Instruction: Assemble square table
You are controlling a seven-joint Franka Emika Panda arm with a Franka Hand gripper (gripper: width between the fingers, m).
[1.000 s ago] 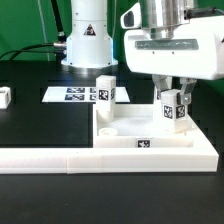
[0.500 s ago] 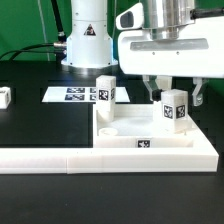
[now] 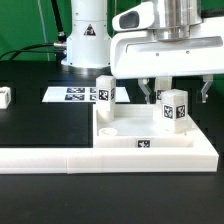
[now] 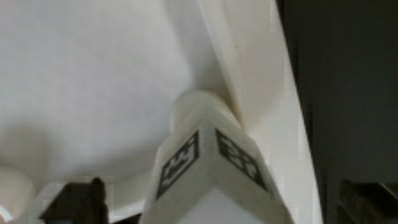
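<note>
The white square slab (image 3: 150,132) lies at the exterior view's right, with a tag on its front side. Three white tagged leg blocks stand upright on it: one at its back left corner (image 3: 106,92), one at its right (image 3: 175,108), and one behind that. My gripper (image 3: 176,92) is open just above the right leg, one finger on each side and apart from it. In the wrist view the same leg (image 4: 214,160) stands on the slab (image 4: 89,80), between my dark fingertips (image 4: 80,200). Another small leg block (image 3: 5,96) lies at the far left edge.
The long white L-shaped rail (image 3: 50,155) runs along the front and wraps the slab's right side. The marker board (image 3: 72,95) lies flat behind the slab's left. The robot base (image 3: 88,40) stands at the back.
My gripper has let go of the right leg and opened wide. The leg stays upright on the slab.
</note>
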